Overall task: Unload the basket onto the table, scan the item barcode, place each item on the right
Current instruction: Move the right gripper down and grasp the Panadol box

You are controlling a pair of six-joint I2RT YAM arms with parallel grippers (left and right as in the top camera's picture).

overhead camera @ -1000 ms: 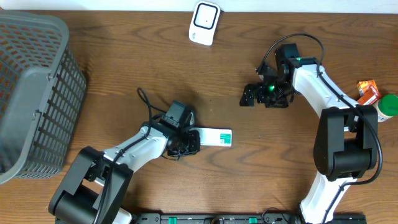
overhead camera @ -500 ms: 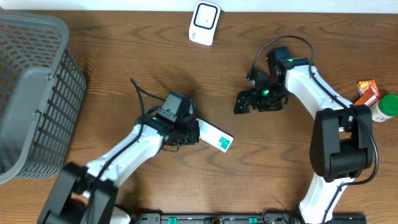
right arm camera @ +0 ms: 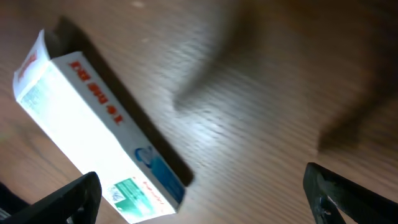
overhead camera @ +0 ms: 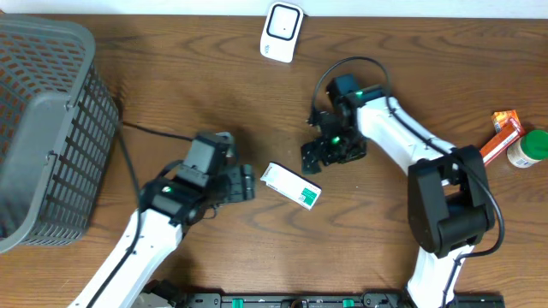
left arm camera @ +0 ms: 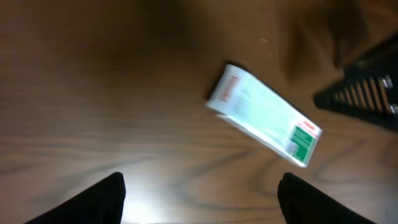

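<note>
Table (overhead camera: 171, 85): brown wood grain, smooth, slight sheen; lamp glare on it at lower left of left wrist view.
Box (overhead camera: 291, 186): thin card, glossy print, white with green end.
Basket (overhead camera: 51, 128), left edge: grey plastic lattice, matt.
Scanner (overhead camera: 282, 31), top centre: smooth white plastic, glossy.
Right arm (overhead camera: 390, 128): smooth white plastic shell, black matt joints.

The left gripper (overhead camera: 246, 183) has its jaws spread wide and is aimed roughly toward the right gripper (overhead camera: 312, 157), with the left arm (overhead camera: 141, 235) stretched out behind it. The right gripper is also wide open, tilted downward, the right arm (overhead camera: 387, 130) bent at the elbow behind it.
</note>
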